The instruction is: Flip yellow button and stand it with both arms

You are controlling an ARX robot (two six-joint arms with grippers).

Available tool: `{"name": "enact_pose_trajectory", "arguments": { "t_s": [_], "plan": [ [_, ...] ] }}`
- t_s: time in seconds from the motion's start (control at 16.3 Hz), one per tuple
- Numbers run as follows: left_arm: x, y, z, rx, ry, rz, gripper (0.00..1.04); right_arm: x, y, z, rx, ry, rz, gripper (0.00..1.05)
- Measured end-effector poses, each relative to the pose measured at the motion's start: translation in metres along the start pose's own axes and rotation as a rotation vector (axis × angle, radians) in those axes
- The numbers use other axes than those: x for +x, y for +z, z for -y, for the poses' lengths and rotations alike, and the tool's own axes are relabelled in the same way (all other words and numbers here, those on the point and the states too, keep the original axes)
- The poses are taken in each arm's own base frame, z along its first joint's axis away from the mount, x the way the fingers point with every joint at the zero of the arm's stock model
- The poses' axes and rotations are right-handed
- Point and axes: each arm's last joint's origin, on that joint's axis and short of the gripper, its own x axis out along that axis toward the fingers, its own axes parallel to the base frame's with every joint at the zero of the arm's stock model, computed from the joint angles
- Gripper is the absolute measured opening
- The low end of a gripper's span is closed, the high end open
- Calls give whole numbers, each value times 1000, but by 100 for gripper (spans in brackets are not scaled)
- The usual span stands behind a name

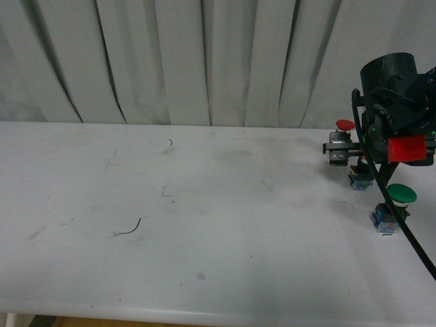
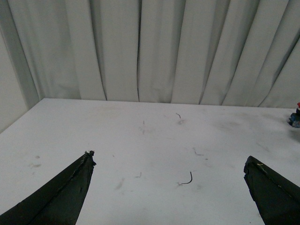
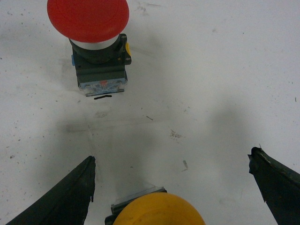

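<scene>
— How did things look?
— A scuffed white table point(image 1: 204, 225); the right gripper point(image 3: 173, 187) spread open over the smooth, domed yellow button point(image 3: 159, 210), cut off by the frame edge.
— And the left gripper point(image 2: 168, 187)?
— Matte black, open, holding nothing.

Lab bench: white table point(image 1: 170, 259), curtain backdrop point(image 1: 170, 61)

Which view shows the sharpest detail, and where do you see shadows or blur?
Right wrist view: sharpest, showing the red button crisply, with a soft grey shadow on the table ahead of the yellow button. Front view: even, dim light, the right arm slightly blurred. Left wrist view: flat light, soft detail, no strong shadows or glare.
</scene>
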Motion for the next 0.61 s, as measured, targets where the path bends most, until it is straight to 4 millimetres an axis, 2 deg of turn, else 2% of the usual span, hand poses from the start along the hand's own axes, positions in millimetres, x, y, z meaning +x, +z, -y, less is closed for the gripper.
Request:
{"name": "enact_pose_trajectory", "arguments": {
  "t_s": [0.06, 0.12, 0.25, 0.31, 0.49, 0.61],
  "plan": [
    [0, 0, 0, 0, 0, 0, 98, 0, 1, 0, 5, 6, 6, 100],
    [0, 0, 0, 0, 0, 0, 98, 0, 1, 0, 8, 10, 15, 97],
    [0, 0, 0, 0, 0, 0, 98, -5, 2, 1, 16, 24, 34, 98],
    [0, 0, 0, 0, 0, 0, 98, -14, 6, 4, 27, 43, 61, 98],
    [0, 0, 0, 0, 0, 0, 98, -59, 33, 27, 90, 102, 211, 98],
    [0, 0, 0, 0, 0, 0, 98, -103, 41, 54, 124, 142, 357, 98]
  ]
}}
